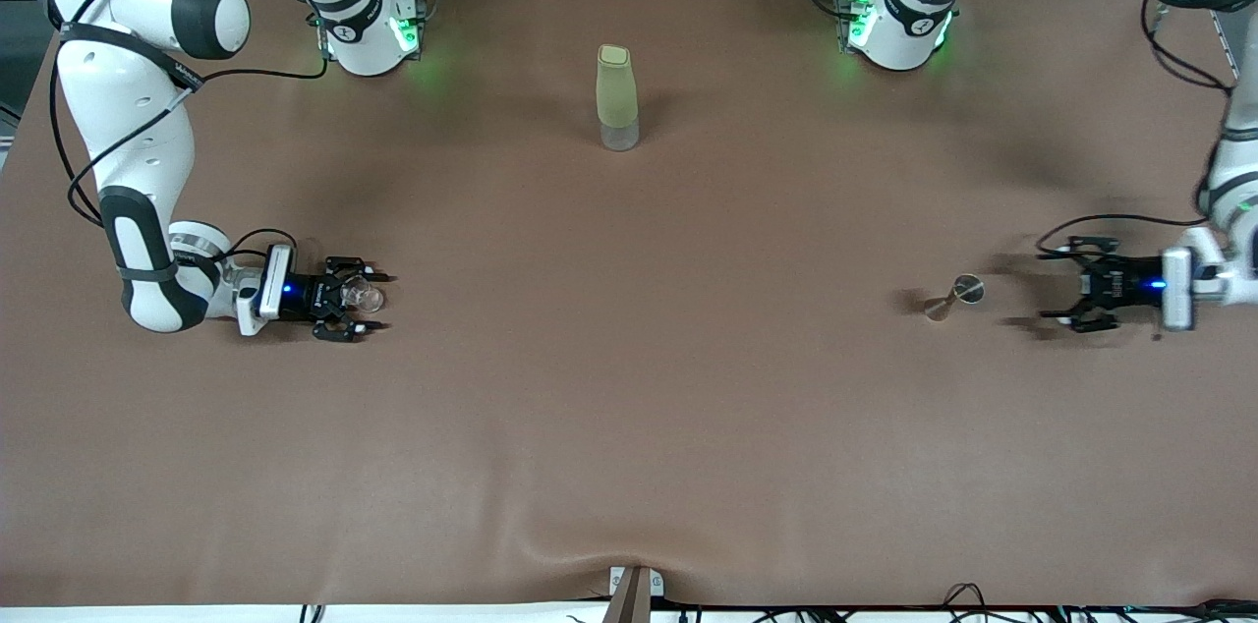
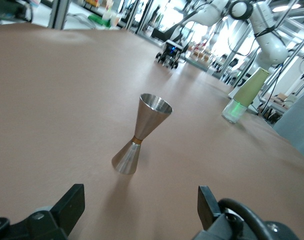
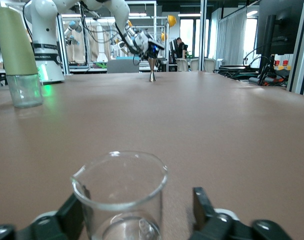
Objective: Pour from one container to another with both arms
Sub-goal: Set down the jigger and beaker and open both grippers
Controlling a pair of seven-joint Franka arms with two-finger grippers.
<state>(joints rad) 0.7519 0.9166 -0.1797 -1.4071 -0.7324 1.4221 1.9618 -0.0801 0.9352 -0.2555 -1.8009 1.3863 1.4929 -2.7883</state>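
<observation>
The right gripper point(image 1: 366, 301) stands wide around a glass beaker point(image 3: 119, 195) on the table; the left gripper point(image 1: 1057, 293), also wide, sits just beside the upright steel jigger point(image 2: 140, 133). Neither vessel is lifted, and whether pouring is ahead or done cannot be told.

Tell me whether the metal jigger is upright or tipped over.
Upright: the jigger stands on its smaller cone on the table, open cup facing up, ahead of the open left tool.
</observation>
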